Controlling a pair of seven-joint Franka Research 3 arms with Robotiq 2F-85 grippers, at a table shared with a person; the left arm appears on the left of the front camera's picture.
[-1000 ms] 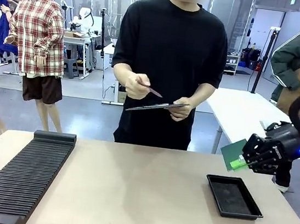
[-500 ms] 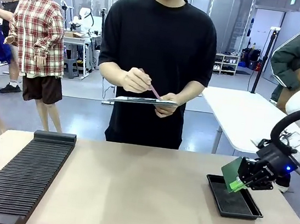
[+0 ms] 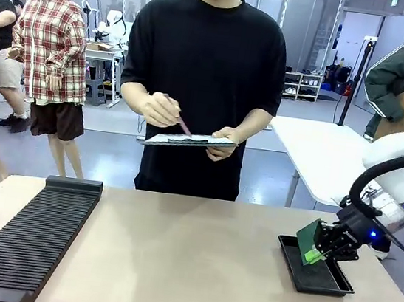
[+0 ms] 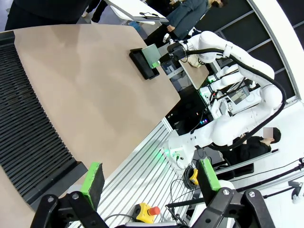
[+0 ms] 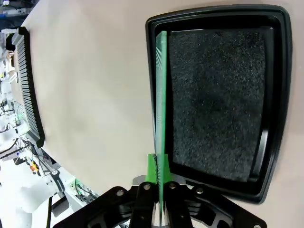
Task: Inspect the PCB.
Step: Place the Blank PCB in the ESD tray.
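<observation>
- Thin, flat, green rectangular circuit board (the PCB) point(image 3: 308, 240): standing tilted on edge over the far-left part of the black tray, at the right side of the worktop; in the right wrist view the PCB point(image 5: 160, 95) is showing edge-on along one long side of the tray's inside.
- Right gripper point(image 3: 316, 254), black with green pads: its jaws are pressing together on the PCB's lower edge, one pad on each face, as the right wrist view point(image 5: 157, 171) is showing.
- Shallow black rectangular tray point(image 3: 333, 284) with a dark, grainy lining: lying flat on the worktop beneath the PCB.
- Left gripper point(image 4: 151, 175): its jaws are standing wide apart, gripping nothing, hanging off the worktop's edge above an aluminium frame.
- Long black ribbed rack point(image 3: 26, 241): lying along the left side of the worktop, well apart from the tray.
- Beige matte worktop point(image 3: 180, 260): carrying the rack and the tray.
- Person in a black T-shirt point(image 3: 205, 69): standing at the far side, one hand holding a dark clipboard with white paper point(image 3: 186, 141), the other hand holding a pink pen point(image 3: 183, 125) with its tip at the sheet.
</observation>
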